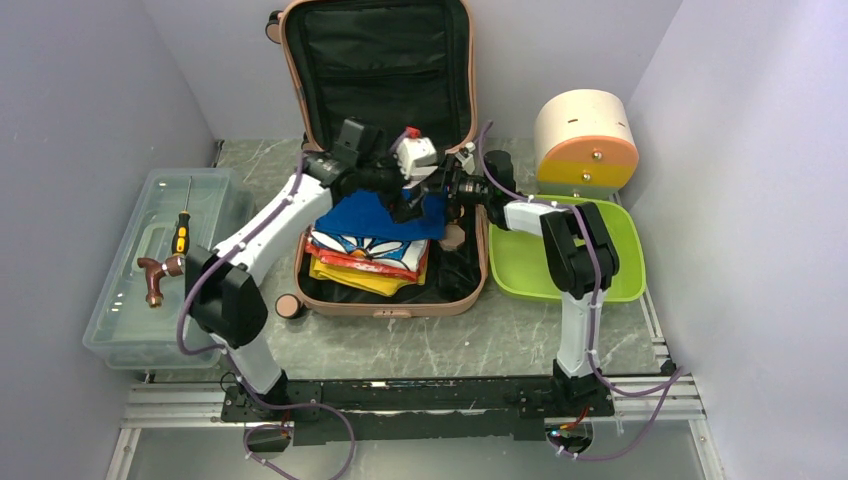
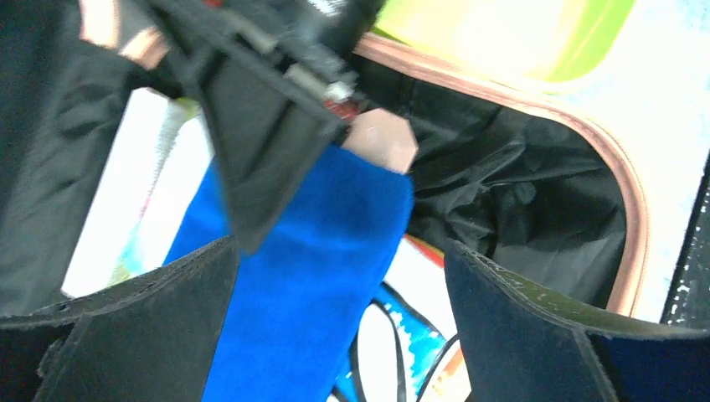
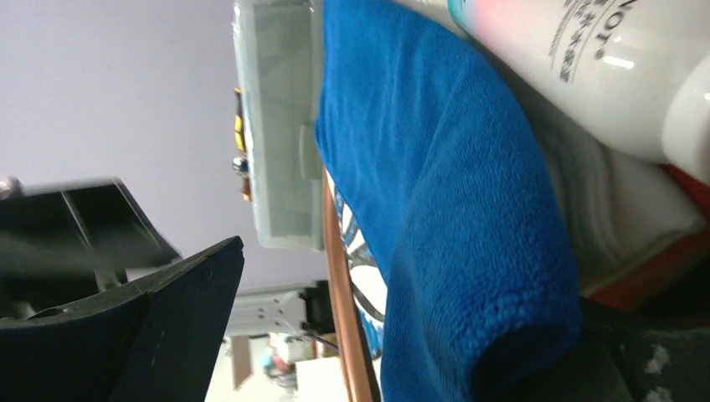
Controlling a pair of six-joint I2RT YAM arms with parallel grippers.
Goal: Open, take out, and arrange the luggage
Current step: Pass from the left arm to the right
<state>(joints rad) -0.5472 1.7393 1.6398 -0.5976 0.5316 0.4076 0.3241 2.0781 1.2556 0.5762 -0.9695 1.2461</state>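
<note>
The salmon-pink luggage [image 1: 385, 303] lies open at the table's middle, its black-lined lid [image 1: 380, 70] propped against the back wall. Inside, a blue cloth [image 1: 370, 215] tops a stack of folded colourful fabrics [image 1: 365, 262]. Both grippers hang over the case's back right part, close together. My left gripper [image 1: 408, 208] is open, its fingers wide apart above the blue cloth [image 2: 318, 276]. My right gripper [image 1: 436, 192] is open too; the blue cloth [image 3: 452, 209] fills the right side of its gap and hides the far finger. A white bottle [image 3: 586, 67] lies beside the cloth.
A clear plastic bin [image 1: 130, 300] stands at the left, with a screwdriver [image 1: 181, 232] and a brown tap-shaped piece [image 1: 155, 275] on its lid. A lime-green tray [image 1: 520, 270] sits right of the case, a cream and orange drum [image 1: 585, 140] behind it. Walls close in on both sides.
</note>
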